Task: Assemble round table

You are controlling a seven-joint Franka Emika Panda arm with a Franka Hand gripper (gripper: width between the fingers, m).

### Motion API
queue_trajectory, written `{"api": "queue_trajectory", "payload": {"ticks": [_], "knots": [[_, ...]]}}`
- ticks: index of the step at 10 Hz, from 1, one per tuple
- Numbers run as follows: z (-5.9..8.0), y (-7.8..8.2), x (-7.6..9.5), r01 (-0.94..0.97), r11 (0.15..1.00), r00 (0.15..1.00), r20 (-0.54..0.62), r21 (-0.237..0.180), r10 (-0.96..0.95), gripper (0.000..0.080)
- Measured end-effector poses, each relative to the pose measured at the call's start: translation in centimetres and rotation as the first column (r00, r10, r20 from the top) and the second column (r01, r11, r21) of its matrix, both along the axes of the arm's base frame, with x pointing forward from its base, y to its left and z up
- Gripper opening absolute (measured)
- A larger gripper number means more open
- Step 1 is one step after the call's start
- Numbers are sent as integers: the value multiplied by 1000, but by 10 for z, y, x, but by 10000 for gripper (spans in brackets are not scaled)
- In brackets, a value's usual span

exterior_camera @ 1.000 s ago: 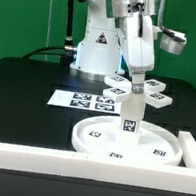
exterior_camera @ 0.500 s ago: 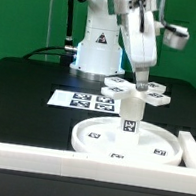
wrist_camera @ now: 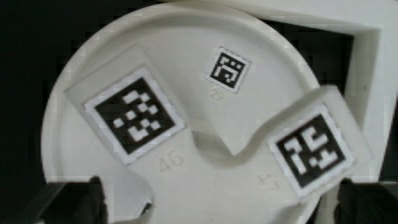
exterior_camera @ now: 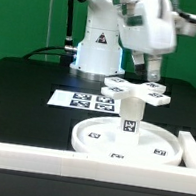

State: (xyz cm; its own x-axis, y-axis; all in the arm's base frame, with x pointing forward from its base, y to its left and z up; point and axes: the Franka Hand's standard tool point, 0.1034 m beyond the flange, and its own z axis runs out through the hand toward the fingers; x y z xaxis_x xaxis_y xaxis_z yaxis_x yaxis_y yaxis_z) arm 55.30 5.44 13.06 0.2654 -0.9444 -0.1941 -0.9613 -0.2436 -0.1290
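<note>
The round disc [exterior_camera: 95, 138] lies on the table at the front. The short post [exterior_camera: 130, 120] stands upright on it. The cross-shaped piece [exterior_camera: 137, 90] sits on top of the post. My gripper [exterior_camera: 150, 72] hangs just above the cross, toward the exterior view's right, open and empty. In the wrist view the cross [wrist_camera: 196, 160] fills the picture with two tags showing, and the disc [wrist_camera: 160, 40] lies beneath it. My dark fingertips [wrist_camera: 80, 200] stand wide apart on either side, and my gripper [wrist_camera: 222, 205] holds nothing.
The marker board [exterior_camera: 84, 100] lies behind the disc. The white border wall [exterior_camera: 37, 157] runs along the front and up the exterior view's right [exterior_camera: 194, 150]. The robot base [exterior_camera: 97, 47] stands at the back.
My gripper has let go of the cross-shaped piece, risen off it and swung toward the exterior view's right while turning. The cross stays on the post.
</note>
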Motion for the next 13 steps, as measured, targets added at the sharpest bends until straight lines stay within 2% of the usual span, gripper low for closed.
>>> {"api": "queue_trajectory", "payload": {"ticks": [1,3,4,7,8,10,12,13], "knots": [[2,3,2,-113,993,993,28,-10,114,648],[4,13,0,-407,911,912,36,-62,410,648],[4,14,1,-430,901,900,54,-63,433,648],[4,13,1,-594,800,796,81,-92,600,648],[4,12,1,-691,714,708,92,-116,700,648],[2,10,0,-897,400,385,109,-187,916,648],[0,11,0,-968,147,129,97,-202,987,648],[0,11,-2,-977,87,68,100,-196,993,648]]}}
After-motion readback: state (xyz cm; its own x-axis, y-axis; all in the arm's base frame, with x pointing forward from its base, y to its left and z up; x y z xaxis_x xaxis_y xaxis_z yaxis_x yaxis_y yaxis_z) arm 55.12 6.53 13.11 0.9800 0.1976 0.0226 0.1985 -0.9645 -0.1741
